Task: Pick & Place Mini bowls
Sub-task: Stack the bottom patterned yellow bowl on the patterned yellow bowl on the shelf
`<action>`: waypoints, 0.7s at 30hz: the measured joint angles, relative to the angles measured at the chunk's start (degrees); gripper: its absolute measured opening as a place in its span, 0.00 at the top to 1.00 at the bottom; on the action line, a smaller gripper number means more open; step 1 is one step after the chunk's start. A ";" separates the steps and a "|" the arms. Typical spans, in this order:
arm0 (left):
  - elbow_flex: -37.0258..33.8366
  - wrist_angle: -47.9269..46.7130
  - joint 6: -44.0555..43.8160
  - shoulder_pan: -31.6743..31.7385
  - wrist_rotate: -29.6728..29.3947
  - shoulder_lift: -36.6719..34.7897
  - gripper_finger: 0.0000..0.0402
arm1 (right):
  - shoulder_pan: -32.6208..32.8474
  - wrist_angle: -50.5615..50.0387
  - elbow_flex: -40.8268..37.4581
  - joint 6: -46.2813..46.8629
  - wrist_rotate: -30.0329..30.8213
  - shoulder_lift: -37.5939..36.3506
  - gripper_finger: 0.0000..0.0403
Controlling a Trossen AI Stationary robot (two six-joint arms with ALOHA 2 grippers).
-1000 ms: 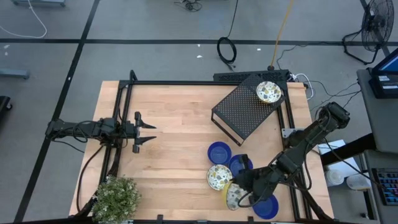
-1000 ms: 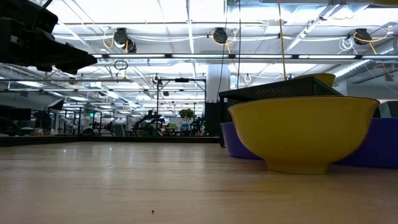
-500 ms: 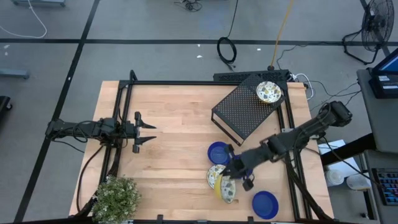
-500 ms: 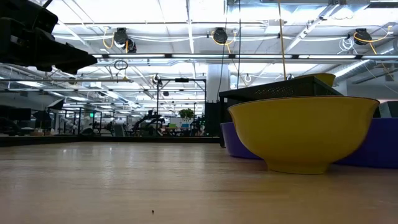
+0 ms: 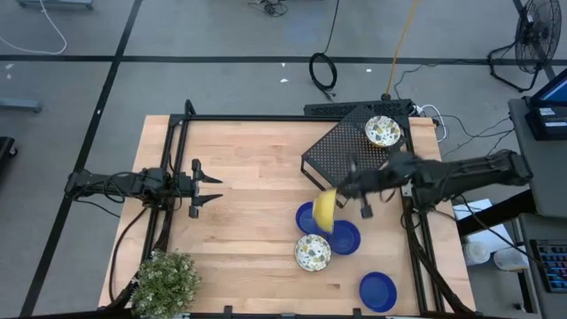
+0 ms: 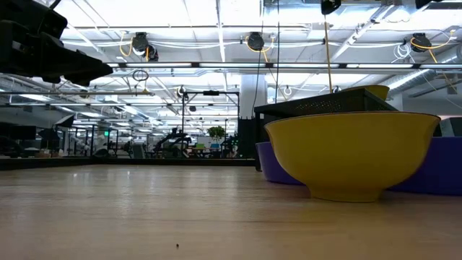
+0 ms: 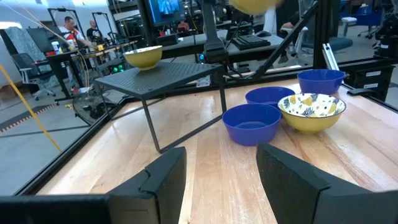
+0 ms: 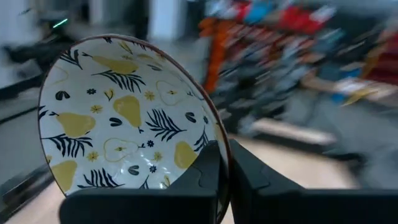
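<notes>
Gripping a pear-patterned mini bowl by its thin rim, my right gripper is pinching hard, slippery, breakable ceramic mid-frame.

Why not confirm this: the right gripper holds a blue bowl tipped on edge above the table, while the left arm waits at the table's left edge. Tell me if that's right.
Not quite. The bowl in the right gripper is cream-white with a leaf-and-pear pattern and a yellow outside, not blue; the right wrist view shows it. It is tipped on edge above the table, and the left gripper waits at the left edge.
</notes>
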 joint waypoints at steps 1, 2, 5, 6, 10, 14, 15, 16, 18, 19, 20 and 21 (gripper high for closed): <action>0.00 0.01 0.00 -0.01 0.00 -0.02 0.51 | -1.19 0.76 -0.16 -0.50 1.46 -1.37 0.99; 0.00 0.01 0.00 -0.02 0.00 -0.01 0.51 | -2.30 1.00 -0.18 -1.19 3.22 -2.69 0.99; 0.00 0.01 0.00 0.00 0.00 0.00 0.51 | -4.98 2.54 -0.18 -4.09 9.83 -5.89 0.99; -0.02 0.00 0.00 -0.02 0.00 -0.02 0.51 | -5.71 2.83 -0.18 -5.19 11.58 -6.62 0.99; 0.00 0.01 0.00 -0.01 0.00 -0.01 0.51 | -8.42 6.39 -0.18 -8.08 19.52 -7.61 0.99; 0.00 0.01 0.00 -0.02 0.00 0.00 0.51 | -11.05 10.36 -0.18 -9.25 27.88 -7.06 0.99; 0.00 -0.01 0.00 0.00 0.00 0.00 0.51 | -11.72 11.30 -0.20 -10.06 30.00 -6.84 0.99; -0.01 0.01 -0.02 -0.01 0.00 -0.01 0.51 | -12.48 12.45 -0.20 -11.31 32.06 -6.66 0.99; 0.00 -0.01 0.00 0.00 0.00 0.00 0.51 | -14.36 13.98 0.42 -14.66 36.25 -6.44 0.99; 0.00 -0.01 -0.02 0.00 0.00 0.00 0.51 | -15.51 13.87 1.46 -16.15 38.34 -6.23 0.99; 0.00 0.02 0.00 -0.01 0.00 0.00 0.51 | -16.66 13.22 2.94 -17.12 40.12 -6.04 0.99; 0.00 0.01 0.00 0.00 0.00 0.00 0.51 | -17.87 11.75 4.51 -17.55 41.84 -5.79 0.99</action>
